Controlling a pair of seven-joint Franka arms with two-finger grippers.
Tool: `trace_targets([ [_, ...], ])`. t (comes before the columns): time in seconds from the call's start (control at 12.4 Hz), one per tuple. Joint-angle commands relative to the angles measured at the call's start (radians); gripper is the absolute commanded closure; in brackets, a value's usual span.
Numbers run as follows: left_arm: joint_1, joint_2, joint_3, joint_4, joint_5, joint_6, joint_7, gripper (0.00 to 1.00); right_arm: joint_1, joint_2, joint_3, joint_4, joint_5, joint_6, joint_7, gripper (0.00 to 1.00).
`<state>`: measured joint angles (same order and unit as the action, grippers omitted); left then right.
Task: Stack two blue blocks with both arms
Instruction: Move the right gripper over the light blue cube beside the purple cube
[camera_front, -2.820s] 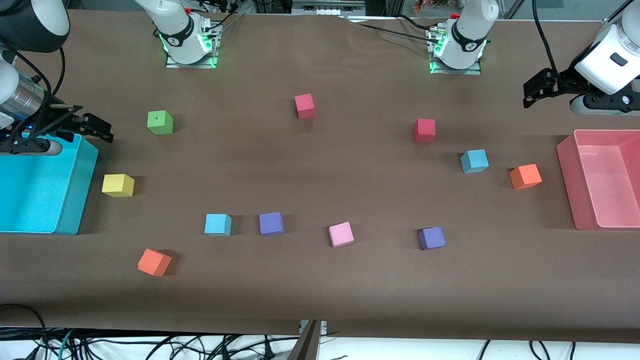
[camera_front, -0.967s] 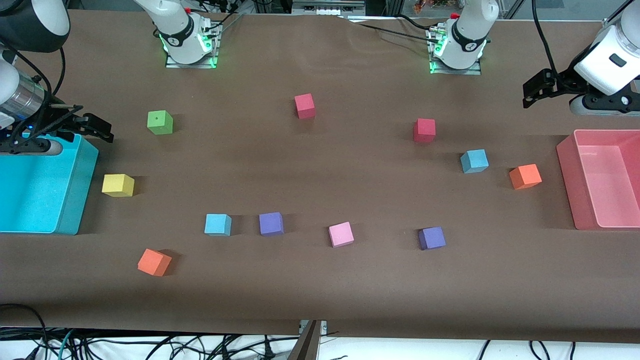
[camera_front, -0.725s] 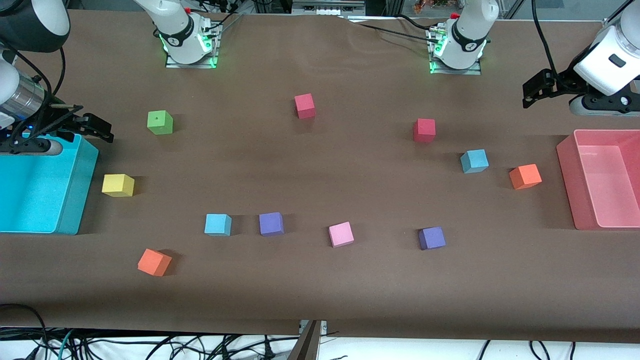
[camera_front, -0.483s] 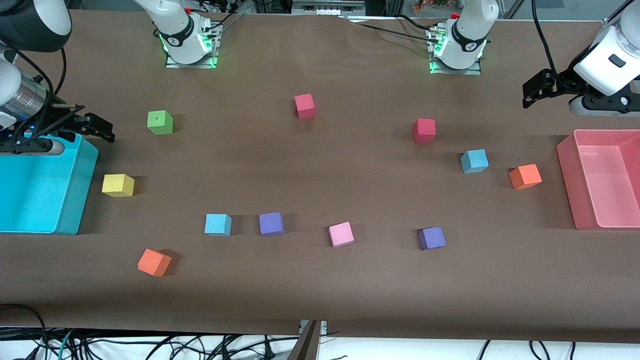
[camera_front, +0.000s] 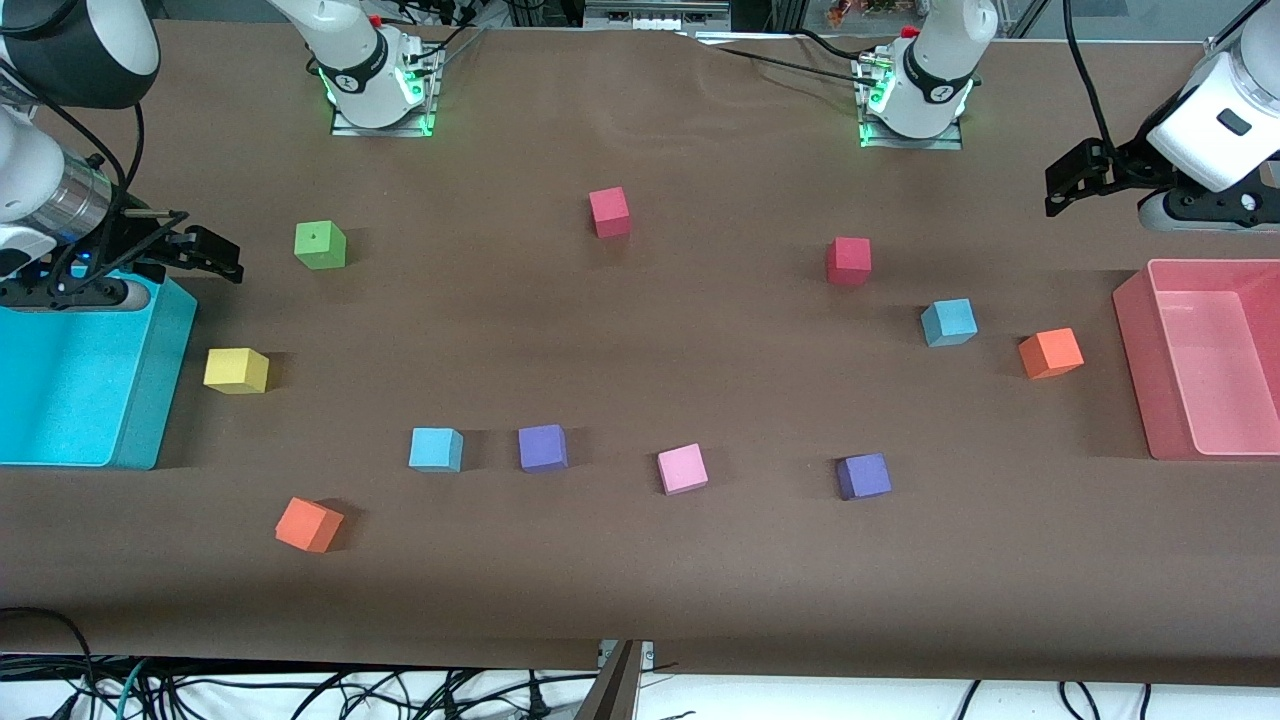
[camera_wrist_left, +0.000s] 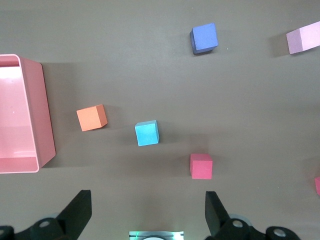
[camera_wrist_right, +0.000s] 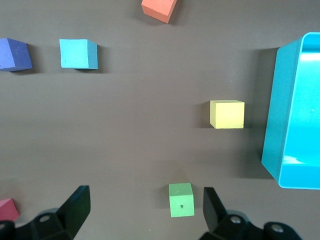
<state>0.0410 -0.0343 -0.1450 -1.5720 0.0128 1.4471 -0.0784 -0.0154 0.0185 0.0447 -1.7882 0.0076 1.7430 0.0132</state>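
Two blue blocks apart on the table (camera_front: 640, 580): one (camera_front: 436, 449) beside a purple cube (camera_front: 543, 447), one (camera_front: 949, 322) beside an orange cube (camera_front: 1051, 353). Right gripper (camera_front: 205, 250) over the cyan bin (camera_front: 150, 400) corner, left gripper (camera_front: 1075, 180) over bare table near the pink bin (camera_front: 1135, 360); both spread, empty, poised for separate pickups.

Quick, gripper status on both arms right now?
Left gripper: open, empty, up over the table by the pink bin.
Right gripper: open, empty, near the green block.
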Motion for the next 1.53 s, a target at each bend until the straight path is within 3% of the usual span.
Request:
trace_targets([
  [0.0,0.007,-0.026,-0.001,-0.02,-0.011,-0.005,-0.009,0.0,0.002,-0.006,0.015,-0.014,0.003,-0.017,-0.01,0.0],
  [0.4,0.007,-0.027,-0.001,-0.026,-0.011,-0.005,-0.009,0.0,0.021,0.099,0.089,0.039,-0.004,0.076,0.005,0.0],
  [0.64,0.007,-0.027,-0.001,-0.026,-0.011,-0.005,-0.009,0.0,0.089,0.255,0.092,0.168,-0.005,0.092,0.088,0.0],
  [0.97,0.005,-0.027,-0.001,-0.028,-0.011,-0.005,-0.011,0.0,0.136,0.464,0.092,0.326,-0.009,0.209,0.128,0.0],
  [1.21,-0.004,-0.026,0.002,-0.022,-0.011,-0.002,-0.009,0.0,0.183,0.668,0.092,0.525,-0.101,0.214,0.197,0.0],
  [1.45,-0.007,-0.026,0.004,-0.02,-0.011,-0.004,-0.011,0.0,0.204,0.76,0.092,0.543,-0.106,0.312,0.205,0.0],
])
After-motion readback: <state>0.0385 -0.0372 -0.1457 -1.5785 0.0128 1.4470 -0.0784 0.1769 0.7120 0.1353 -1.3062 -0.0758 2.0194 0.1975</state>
